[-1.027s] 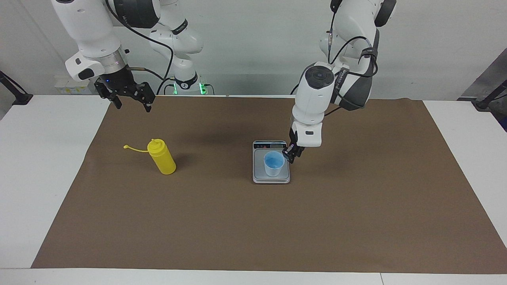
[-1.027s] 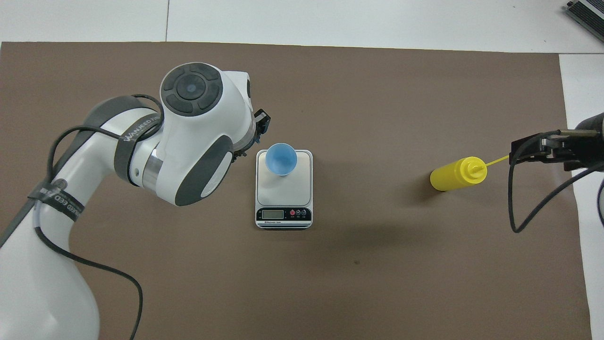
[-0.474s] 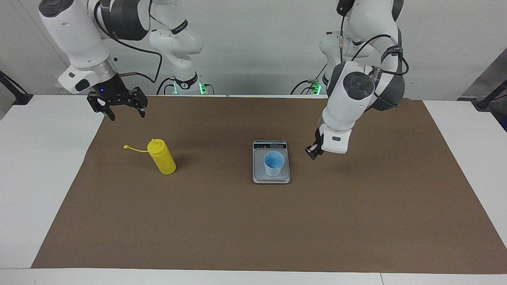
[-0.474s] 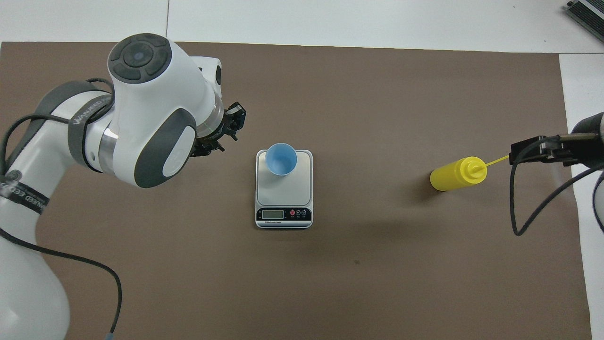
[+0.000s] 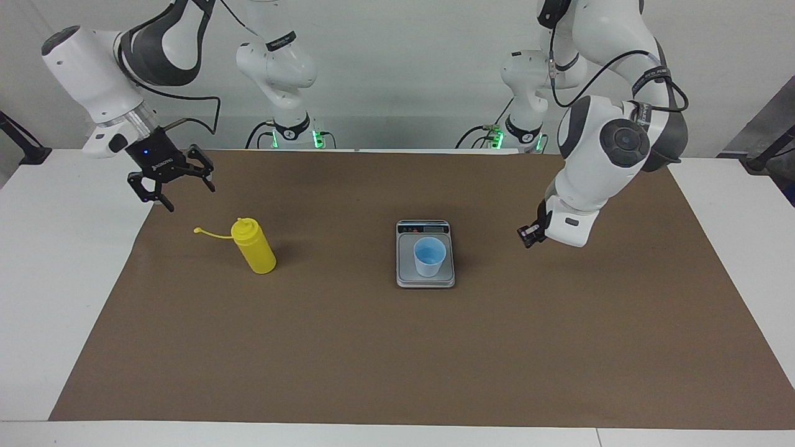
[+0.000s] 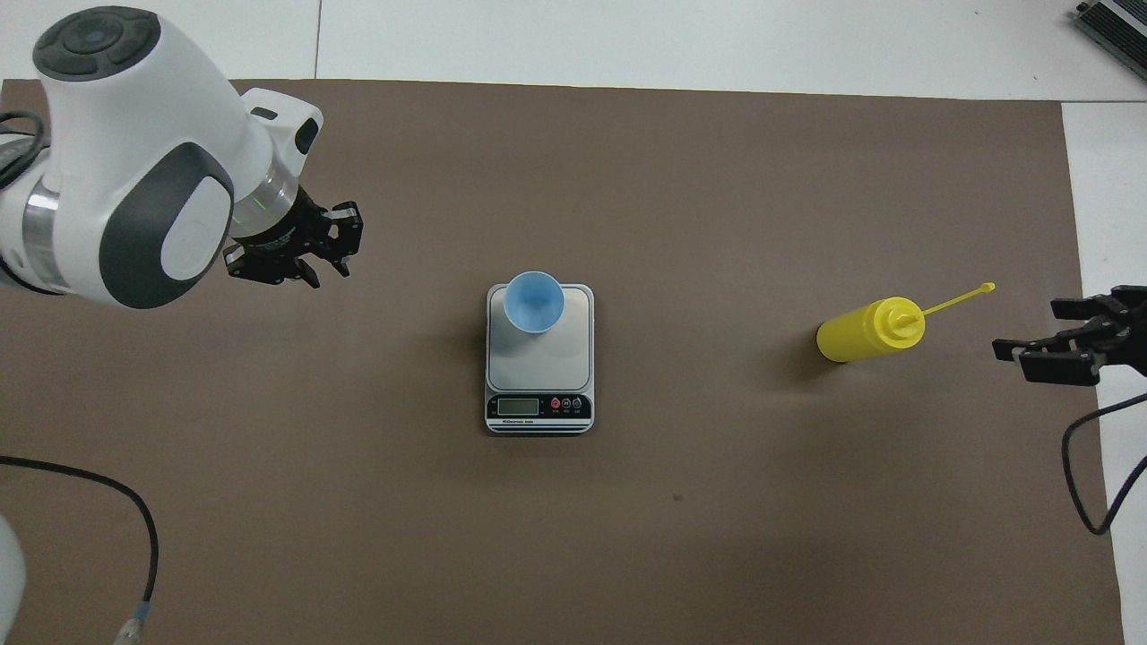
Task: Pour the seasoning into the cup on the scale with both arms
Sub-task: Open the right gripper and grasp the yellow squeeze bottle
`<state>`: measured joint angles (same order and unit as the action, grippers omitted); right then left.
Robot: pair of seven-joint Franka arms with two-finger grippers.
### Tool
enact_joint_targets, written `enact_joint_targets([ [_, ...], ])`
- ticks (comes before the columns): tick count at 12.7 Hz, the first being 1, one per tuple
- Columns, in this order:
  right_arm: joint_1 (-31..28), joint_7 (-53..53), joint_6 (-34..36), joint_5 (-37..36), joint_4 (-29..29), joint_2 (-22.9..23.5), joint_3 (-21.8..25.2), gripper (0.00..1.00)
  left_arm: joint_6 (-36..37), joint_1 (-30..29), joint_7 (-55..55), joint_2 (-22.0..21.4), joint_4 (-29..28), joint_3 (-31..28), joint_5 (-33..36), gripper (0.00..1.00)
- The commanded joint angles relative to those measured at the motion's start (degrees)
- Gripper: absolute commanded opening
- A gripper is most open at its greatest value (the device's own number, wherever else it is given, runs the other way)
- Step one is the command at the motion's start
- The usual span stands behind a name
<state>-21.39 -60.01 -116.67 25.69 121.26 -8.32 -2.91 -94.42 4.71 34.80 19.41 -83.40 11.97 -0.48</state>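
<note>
the right gripper hangs wide open and empty near the seasoning, which stands upright on the mat toward the right arm's end. the left gripper hovers over bare mat beside the scale, holding nothing; its fingers are partly open. the cup stands on the scale. a careless approach could snag the tethered cap and topple the bottle.

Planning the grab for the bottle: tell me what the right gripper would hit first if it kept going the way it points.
The right gripper, jaws open, points down and slightly toward the bottle. It would probably meet the brown mat near the cap tether first, not the bottle; depth is unclear.
</note>
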Motion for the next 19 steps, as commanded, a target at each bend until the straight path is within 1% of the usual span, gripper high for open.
enact_joint_targets([
  [1,-4.87,-19.53,-1.8,10.56,4.94,1.97,-0.35,1.0,1.78,-3.38,-7.17,-0.95,0.25,0.16,0.21,0.35],
  [2,-6.54,-27.44,-1.72,14.87,5.29,4.61,-0.35,1.0,1.78,-4.35,-9.81,-1.04,0.25,0.16,1.26,0.35],
  [4,-7.08,-34.35,-1.63,20.34,6.52,6.91,-0.43,1.0,1.7,-6.37,-15.0,-1.12,0.25,0.07,2.32,0.35],
  [6,-6.65,-44.35,-2.15,27.81,7.76,10.24,-0.43,1.0,1.0,-8.74,-20.36,-1.3,0.25,0.34,3.11,0.35],
  [7,-6.38,-47.79,-2.24,29.14,8.11,11.3,-0.43,1.0,0.47,-9.45,-23.34,-2.0,-0.01,0.51,3.12,0.35],
  [9,-5.25,-51.76,-2.33,35.36,9.51,13.06,-0.52,1.0,0.46,-10.94,-27.49,-2.18,-0.45,0.42,3.2,0.35],
  [12,-5.15,-59.23,-1.19,42.93,10.31,17.54,-0.52,1.0,-0.06,-11.66,-27.59,-3.49,-2.02,0.42,3.29,0.37],
  [14,-4.28,-63.89,0.65,48.9,10.13,21.23,-0.61,1.0,-3.56,-12.53,-27.59,-6.56,-6.84,0.42,3.38,0.38],
  [16,-2.08,-64.61,0.05,52.96,9.78,21.59,-0.61,1.0,-6.82,-14.11,-27.51,-10.51,-11.94,0.51,3.38,0.4],
  [17,-0.59,-64.61,-0.31,55.24,9.78,21.68,-0.52,1.0,-7.53,-14.29,-27.42,-11.75,-13.27,0.51,3.38,0.4],
  [19,0.21,-64.27,-0.48,56.31,9.61,21.77,-0.61,1.0,-7.36,-14.03,-26.55,-12.46,-13.46,0.51,3.38,0.4],
])
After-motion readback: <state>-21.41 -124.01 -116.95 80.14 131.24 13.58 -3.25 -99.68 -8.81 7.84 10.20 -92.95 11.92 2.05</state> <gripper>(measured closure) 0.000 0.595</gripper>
